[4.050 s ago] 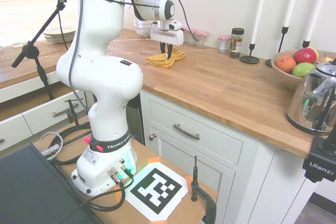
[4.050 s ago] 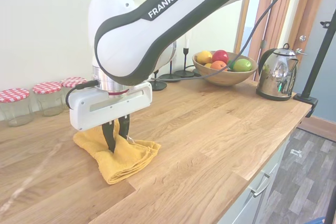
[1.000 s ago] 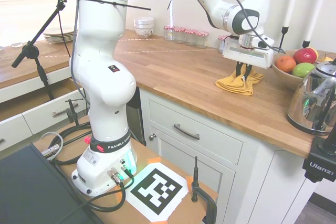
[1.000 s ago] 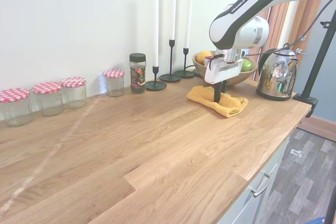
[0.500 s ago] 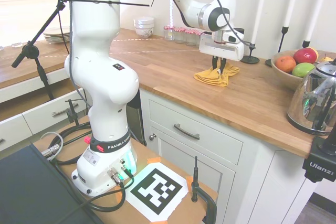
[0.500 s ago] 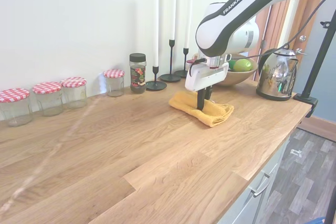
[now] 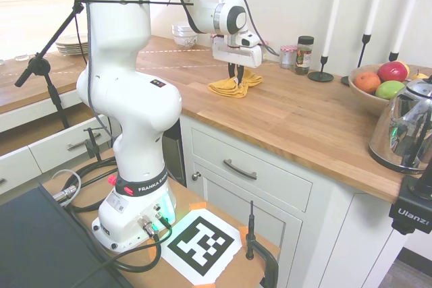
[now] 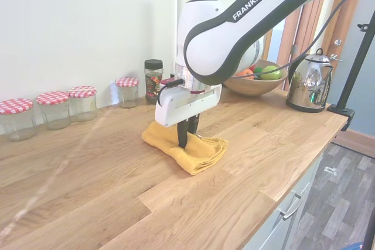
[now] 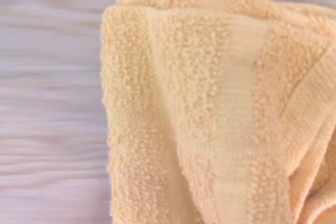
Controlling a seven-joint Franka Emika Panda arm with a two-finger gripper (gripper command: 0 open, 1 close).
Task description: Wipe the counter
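So the counter (image 7: 290, 119) is a long warm-brown butcher-block top with the plank strips clearly showing, running along the wall over white panelled cabinets (image 7: 270, 207) with metal drawer handles. The white Franka arm (image 7: 128, 99) reaches over it, and its gripper (image 8: 184, 140) points straight down with the fingers clamped together on a bunched-up yellow terry towel (image 8: 187, 147), which lies gathered around them on the wood roughly mid-counter, a bit in from the front edge. In the wrist view the towel (image 9: 210, 108) fills most of the frame, folded over itself, with pale blurry wood grain beside it. Toward one end of the counter there's a shiny steel kettle (image 7: 407, 133) near the front edge and a wooden bowl of fruit (image 7: 378, 85) behind it, both well apart from the towel. Along the wall stand black candlesticks with tall white candles (image 7: 331, 25), a dark-lidded spice jar (image 8: 153, 80) and a row of glass jars with red gingham lids (image 8: 53, 108); they sit behind the towel, near but not touching. Far off on the other counter run is a stack of plates (image 7: 75, 45), and some white bowls (image 7: 184, 34) sit behind the arm.
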